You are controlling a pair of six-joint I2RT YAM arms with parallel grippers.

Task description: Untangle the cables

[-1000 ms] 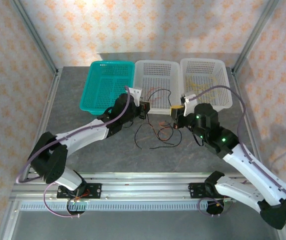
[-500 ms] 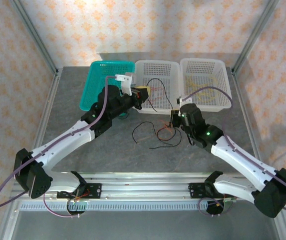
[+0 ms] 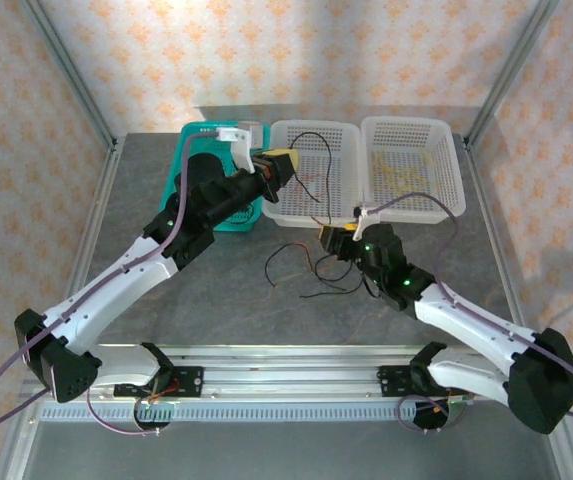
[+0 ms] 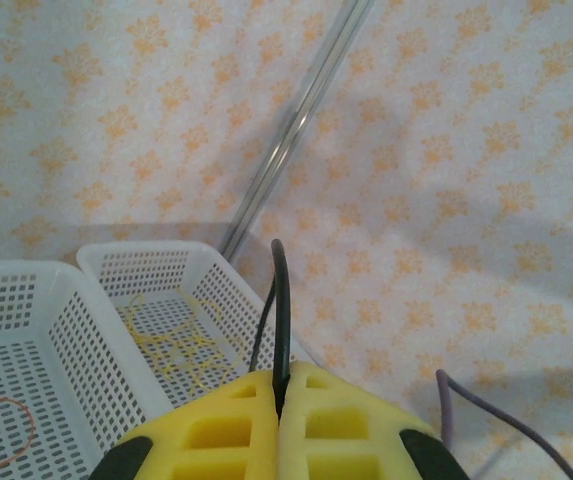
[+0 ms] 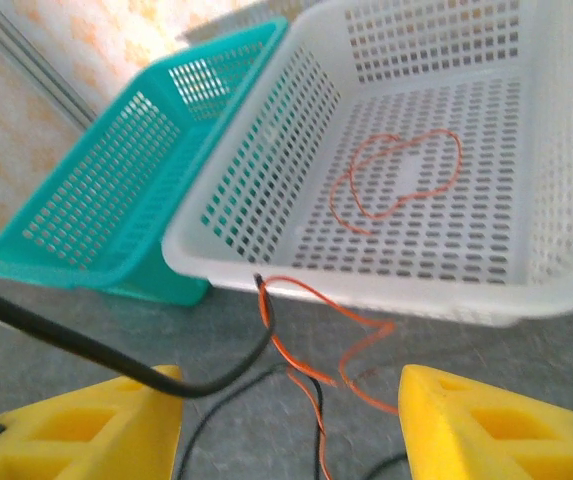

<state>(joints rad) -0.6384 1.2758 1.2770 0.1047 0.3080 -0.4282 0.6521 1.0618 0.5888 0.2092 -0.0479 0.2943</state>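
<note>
Black cable (image 4: 280, 300) clenched in left fingers (image 4: 216, 435) — draw it up slowly while right fingers (image 5: 486, 420), released astride the orange-red cable (image 5: 326, 298), hover above the table.

loose cables (image 3: 324, 268) lie on the table (image 3: 226, 320) before the middle basket (image 3: 344, 165) of three set side by side.

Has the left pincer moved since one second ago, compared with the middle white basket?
Yes. The left pincer moved up the top view, from the near left corner of the middle white basket to above its left rim.
</note>
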